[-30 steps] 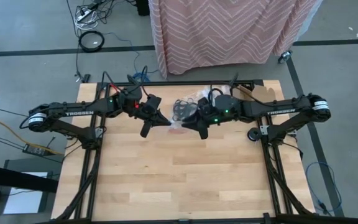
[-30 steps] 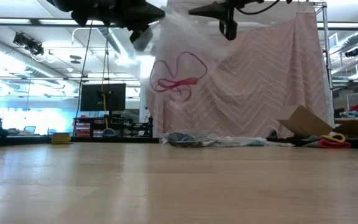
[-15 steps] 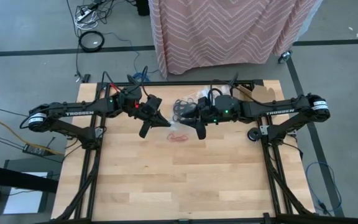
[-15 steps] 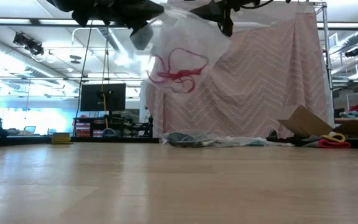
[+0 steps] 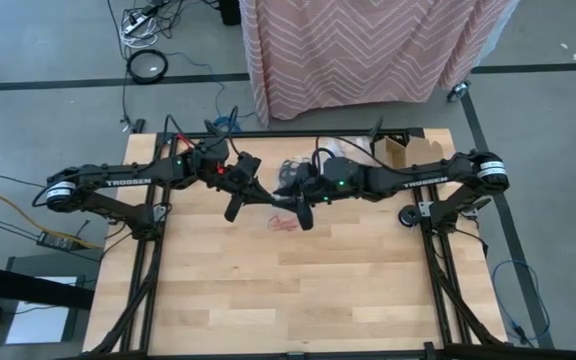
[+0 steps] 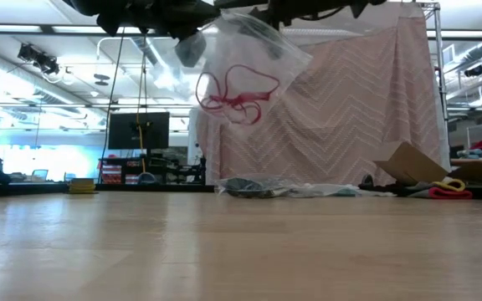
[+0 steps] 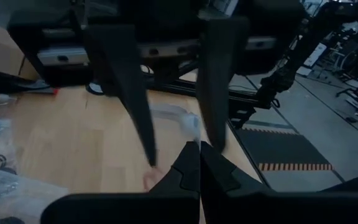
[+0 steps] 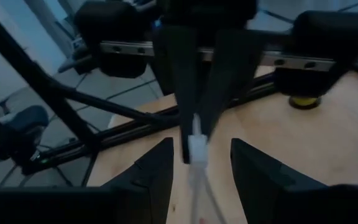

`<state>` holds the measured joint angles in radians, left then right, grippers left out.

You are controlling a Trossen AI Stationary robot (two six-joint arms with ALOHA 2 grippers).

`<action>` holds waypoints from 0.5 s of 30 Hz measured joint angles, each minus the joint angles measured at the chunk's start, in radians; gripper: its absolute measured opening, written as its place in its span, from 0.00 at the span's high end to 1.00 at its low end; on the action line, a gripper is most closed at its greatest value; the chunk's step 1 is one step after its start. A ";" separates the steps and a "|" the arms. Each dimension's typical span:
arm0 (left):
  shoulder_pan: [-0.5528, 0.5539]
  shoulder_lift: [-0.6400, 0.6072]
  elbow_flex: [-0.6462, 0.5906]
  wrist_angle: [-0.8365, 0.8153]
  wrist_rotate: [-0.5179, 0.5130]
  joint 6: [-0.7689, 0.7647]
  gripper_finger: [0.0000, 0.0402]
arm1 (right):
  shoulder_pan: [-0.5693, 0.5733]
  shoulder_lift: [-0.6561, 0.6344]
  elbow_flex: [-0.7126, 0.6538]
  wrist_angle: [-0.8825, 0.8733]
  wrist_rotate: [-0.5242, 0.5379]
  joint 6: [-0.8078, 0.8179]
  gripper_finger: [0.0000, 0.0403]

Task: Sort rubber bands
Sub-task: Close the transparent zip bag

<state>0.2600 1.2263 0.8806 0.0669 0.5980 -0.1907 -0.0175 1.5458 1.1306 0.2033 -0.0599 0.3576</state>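
A clear plastic bag (image 6: 253,63) with red rubber bands (image 6: 234,94) inside hangs high above the table between both arms. In the high view the red bands (image 5: 286,222) show just nearer than the grippers. My left gripper (image 5: 263,196) is shut on the bag's top. My right gripper (image 5: 301,212) is open close beside it, its fingers (image 7: 135,106) standing on either side of the bag's top edge (image 7: 176,117). More bagged bands, dark ones, lie in a heap (image 5: 294,172) at the table's far edge. My left gripper pinches the bag's top edge strip (image 8: 195,144) between its two shut fingers (image 8: 188,118), coming level from the table's left. The bag hangs below the fingers, lifted clear of the table, with the red bands gathered in its lower part.
The heap of clear bags and bands (image 6: 266,188) lies along the far edge. A cardboard box (image 5: 400,150) stands at the far right corner. Bare wood (image 5: 288,290) spreads over the table's near half. A pink chevron cloth (image 6: 366,100) hangs behind the table.
My right gripper has moved toward the table's left, closing in on my left gripper. The bag still hangs spread out below the two grippers, and the red bands have swung a little toward the left.
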 joint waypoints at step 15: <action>0.000 0.000 0.000 -0.035 -0.002 0.002 1.00 | 0.000 -0.002 0.013 -0.048 -0.017 0.001 0.85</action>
<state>0.2600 1.2266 0.8806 0.0319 0.5961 -0.1887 -0.0177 1.5440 1.1437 0.1556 -0.0764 0.3590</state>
